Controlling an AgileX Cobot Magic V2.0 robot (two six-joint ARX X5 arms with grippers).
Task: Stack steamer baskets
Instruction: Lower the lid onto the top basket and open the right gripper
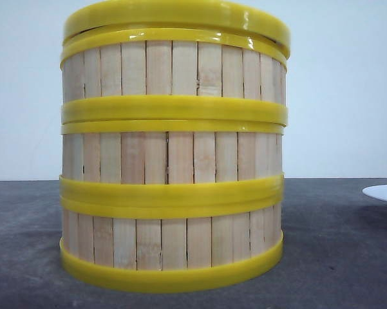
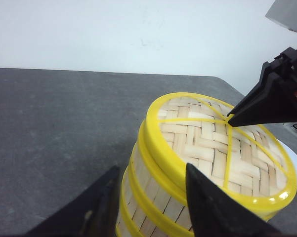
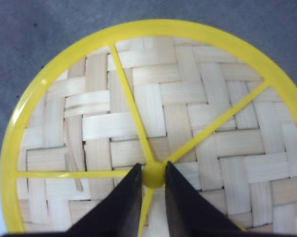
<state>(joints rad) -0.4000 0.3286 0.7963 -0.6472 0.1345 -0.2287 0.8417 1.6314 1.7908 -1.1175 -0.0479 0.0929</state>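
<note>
The right claw [image 3: 152, 185] points down over the middle of the lid [image 3: 158, 123], its two fingers closed to a narrow gap on the small yellow hub [image 3: 153, 176] where the lid's spokes meet. The left claw [image 2: 150, 200] hangs beside the stack, spread wide and gripping nothing; one finger [image 2: 207, 207] lies across the lid's rim. Three steamer baskets [image 1: 172, 161] stand stacked one on another on the grey tabletop [image 1: 335, 257], with the one woven lid on top. One white plate [image 1: 383, 193] sits well apart to the right
</note>
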